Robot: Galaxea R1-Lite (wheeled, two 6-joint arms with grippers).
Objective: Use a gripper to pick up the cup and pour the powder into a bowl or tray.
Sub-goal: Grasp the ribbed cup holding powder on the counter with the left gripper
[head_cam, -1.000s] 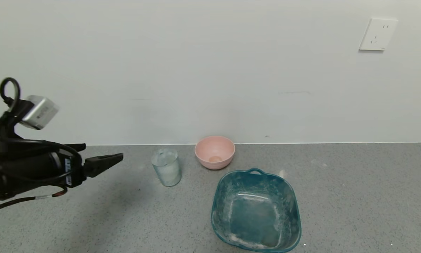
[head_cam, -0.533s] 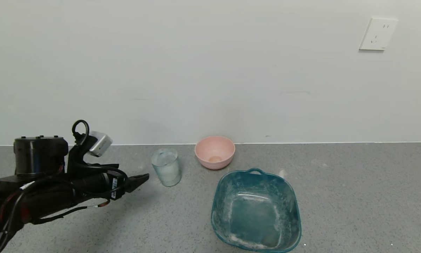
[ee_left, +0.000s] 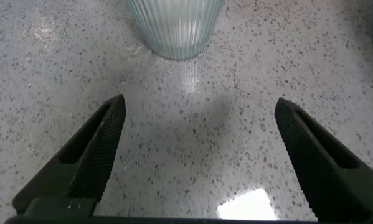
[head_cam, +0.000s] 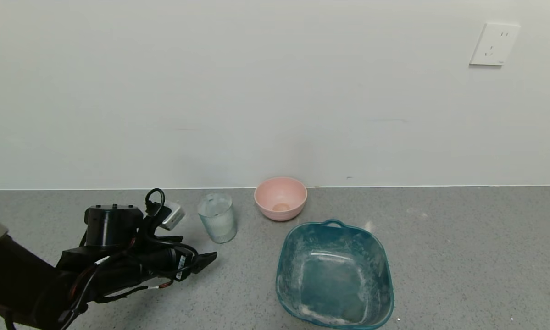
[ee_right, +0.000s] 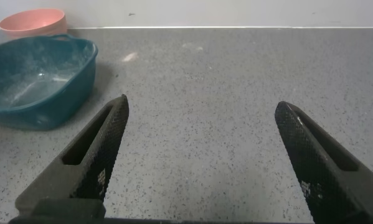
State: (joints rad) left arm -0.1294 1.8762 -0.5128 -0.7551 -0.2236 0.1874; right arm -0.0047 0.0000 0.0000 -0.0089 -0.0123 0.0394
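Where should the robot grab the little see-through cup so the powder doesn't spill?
Probably around the middle of the cup's ribbed side wall, coming in level from the robot's left, where the open left gripper already faces it. The cup stands upright, with the pink bowl on its other side, so a side grip keeps it level.

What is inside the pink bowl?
The pink bowl holds only a small tan patch at its bottom. No heap of white powder shows there. The near wall hides part of its floor. The ribbed cup stands beside it, apart.
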